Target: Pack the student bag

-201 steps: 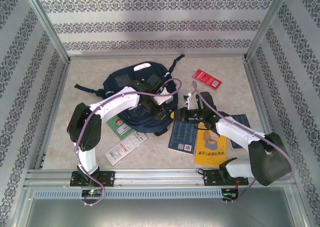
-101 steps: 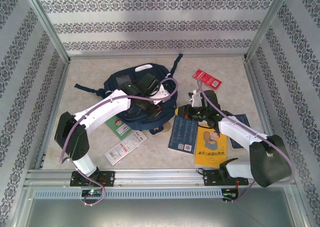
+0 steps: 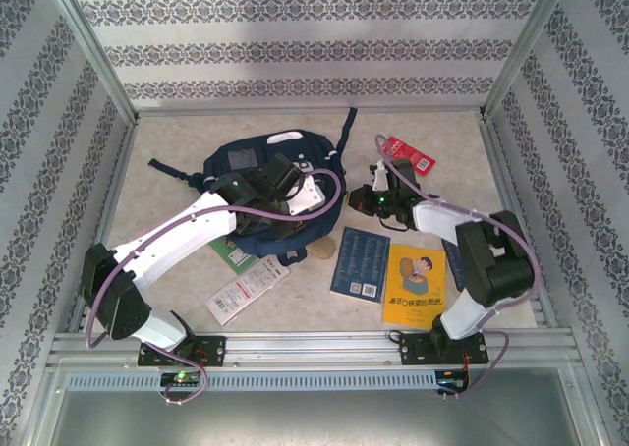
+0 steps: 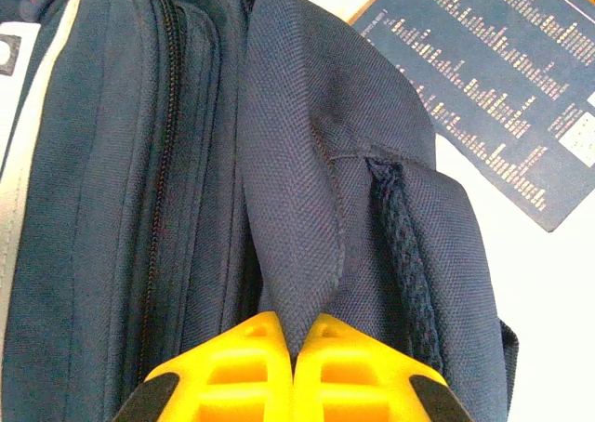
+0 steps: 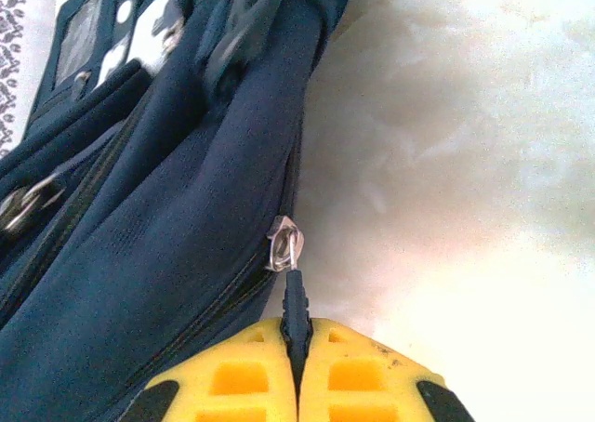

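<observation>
Toward the far middle of the table point(image 3: 447, 132), the student bag point(image 3: 224, 169) lies with the left gripper point(image 4: 296, 348) clamped on its fabric and the right gripper point(image 5: 297, 348) pinching its zipper pull point(image 5: 295, 303), so packing seems barely begun: the blue book point(image 3: 360, 262) and the yellow book point(image 3: 414, 286) lie outside.

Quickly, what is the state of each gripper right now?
Left gripper: closed on a fold of the navy-blue fabric backpack.
Right gripper: closed on its dark zipper pull.

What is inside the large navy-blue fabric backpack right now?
Nothing inside shows: the navy-blue fabric backpack has its interior covered by cloth. The left gripper pinches a fabric fold; the right gripper pinches the dark zipper pull.
</observation>
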Available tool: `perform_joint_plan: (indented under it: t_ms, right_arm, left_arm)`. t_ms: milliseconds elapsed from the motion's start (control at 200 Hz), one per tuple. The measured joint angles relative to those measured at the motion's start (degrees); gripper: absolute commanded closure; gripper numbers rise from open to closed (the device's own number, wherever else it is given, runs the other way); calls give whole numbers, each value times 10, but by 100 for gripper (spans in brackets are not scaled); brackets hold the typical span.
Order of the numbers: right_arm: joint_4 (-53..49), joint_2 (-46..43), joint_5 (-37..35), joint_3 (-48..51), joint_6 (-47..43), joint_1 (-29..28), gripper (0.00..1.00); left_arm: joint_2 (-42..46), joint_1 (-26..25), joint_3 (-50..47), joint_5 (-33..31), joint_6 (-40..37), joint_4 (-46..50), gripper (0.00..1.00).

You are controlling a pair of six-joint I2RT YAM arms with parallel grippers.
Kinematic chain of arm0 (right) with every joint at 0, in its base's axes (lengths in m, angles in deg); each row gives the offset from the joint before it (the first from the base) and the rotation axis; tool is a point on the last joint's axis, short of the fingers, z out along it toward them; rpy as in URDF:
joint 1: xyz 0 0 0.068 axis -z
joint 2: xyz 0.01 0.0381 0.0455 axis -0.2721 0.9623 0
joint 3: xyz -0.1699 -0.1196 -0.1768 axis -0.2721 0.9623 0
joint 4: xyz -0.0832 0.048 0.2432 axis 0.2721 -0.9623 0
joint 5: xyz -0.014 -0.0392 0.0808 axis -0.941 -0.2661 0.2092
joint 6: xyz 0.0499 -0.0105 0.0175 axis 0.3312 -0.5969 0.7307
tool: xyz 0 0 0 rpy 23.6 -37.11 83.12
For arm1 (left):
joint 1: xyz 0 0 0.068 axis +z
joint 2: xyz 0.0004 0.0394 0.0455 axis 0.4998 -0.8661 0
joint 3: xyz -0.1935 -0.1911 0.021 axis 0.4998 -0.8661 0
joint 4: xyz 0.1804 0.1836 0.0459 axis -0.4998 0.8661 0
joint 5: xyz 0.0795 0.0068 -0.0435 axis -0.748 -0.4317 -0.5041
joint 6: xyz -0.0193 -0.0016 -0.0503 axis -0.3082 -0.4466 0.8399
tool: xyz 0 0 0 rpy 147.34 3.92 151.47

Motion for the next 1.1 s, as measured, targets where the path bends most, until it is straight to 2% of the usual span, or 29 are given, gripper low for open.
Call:
perform_joint_plan:
  t_ms: [265,290,340,375,430,500,655,789,899,1084,1099]
  right_arm:
    - [38,132,24,-109,37,10,99]
    - [41,137,24,-115,41,10,93]
    - [46,142,24,-121,48,10,69]
    - [47,141,16,-122,49,10,56]
    - [42,135,-11,-121,49,10,45]
    - [30,109,-56,-108,41,12,38]
    - [-10,-14,-165,-51,25,12,38]
    - [-30,-118,-227,-2,14,9,38]
    - [-56,-167,-250,24,10,2,38]
    - [-99,-224,-251,62,-1,-11,36]
    - [-100,-228,-251,65,-2,-13,34]
  left_arm:
    - [23,0,-15,-12,-30,-18,100]
    - [23,0,-15,-14,-31,-21,100]
    - [22,0,-15,-19,-33,-26,100]
    - [21,0,-15,-21,-33,-27,100]
    - [18,0,-14,-24,-33,-27,100]
    - [0,0,-1,-27,-31,-25,100]
    - [-81,5,61,-26,-22,-26,100]
    - [-142,21,111,-27,-22,-37,100]
    - [-179,45,164,-40,-24,-38,100]
    - [-202,94,231,-61,-43,-56,100]
    - [-202,97,233,-62,-45,-59,100]
